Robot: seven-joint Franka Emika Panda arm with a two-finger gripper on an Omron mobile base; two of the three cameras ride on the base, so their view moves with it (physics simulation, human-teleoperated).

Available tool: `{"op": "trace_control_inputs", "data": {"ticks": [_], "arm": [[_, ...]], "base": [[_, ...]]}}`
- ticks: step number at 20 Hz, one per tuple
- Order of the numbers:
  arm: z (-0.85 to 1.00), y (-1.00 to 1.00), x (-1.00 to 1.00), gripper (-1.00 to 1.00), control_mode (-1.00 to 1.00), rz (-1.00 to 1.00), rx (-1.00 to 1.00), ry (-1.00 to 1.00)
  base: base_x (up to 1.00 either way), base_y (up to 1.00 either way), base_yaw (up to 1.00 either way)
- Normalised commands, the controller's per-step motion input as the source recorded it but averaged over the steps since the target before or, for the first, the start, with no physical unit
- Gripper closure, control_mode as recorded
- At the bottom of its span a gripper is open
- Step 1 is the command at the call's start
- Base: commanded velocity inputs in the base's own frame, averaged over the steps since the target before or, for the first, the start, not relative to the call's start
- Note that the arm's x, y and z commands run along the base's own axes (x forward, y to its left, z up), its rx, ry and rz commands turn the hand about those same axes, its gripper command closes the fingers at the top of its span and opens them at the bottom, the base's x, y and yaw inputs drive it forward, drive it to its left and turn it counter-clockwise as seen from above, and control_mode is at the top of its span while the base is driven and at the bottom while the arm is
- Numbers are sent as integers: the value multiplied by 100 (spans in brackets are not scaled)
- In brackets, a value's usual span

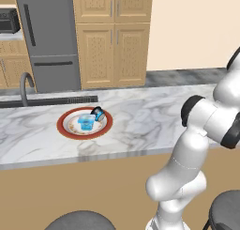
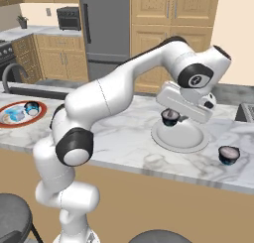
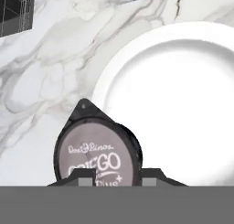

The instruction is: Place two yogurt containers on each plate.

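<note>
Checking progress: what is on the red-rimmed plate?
Two yogurt containers: a pale blue one and a dark one tipped at the rim of the plate. Plate surface beneath them is covered.

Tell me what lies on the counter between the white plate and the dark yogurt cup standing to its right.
Nothing: in the right base view only bare marble counter separates the white plate from the dark yogurt cup.

Bare marble counter (image 2: 124,138) between the red-rimmed plate (image 1: 63,130) near the sink-side end and the plain white plate (image 2: 179,136) toward the other end. Red-rimmed plate crowded by a pale blue cup (image 1: 86,122) and a dark cup (image 1: 98,113). White plate's centre free, a gripped dark cup (image 3: 96,152) over its rim. Another dark cup (image 2: 228,154) near the front edge. Faucet (image 1: 26,86) at the back edge.
</note>
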Motion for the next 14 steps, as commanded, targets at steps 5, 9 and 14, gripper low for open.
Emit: {"op": "trace_control_inputs", "data": {"ticks": [5,9,14], "arm": [[-72,66,-1,100,-100,7,-4,-5],[-46,37,11,100,-100,2,-4,-16],[5,-9,0,100,-100,0,0,-9]], "base": [[0,0,0],[0,0,0],[0,0,0]]}}
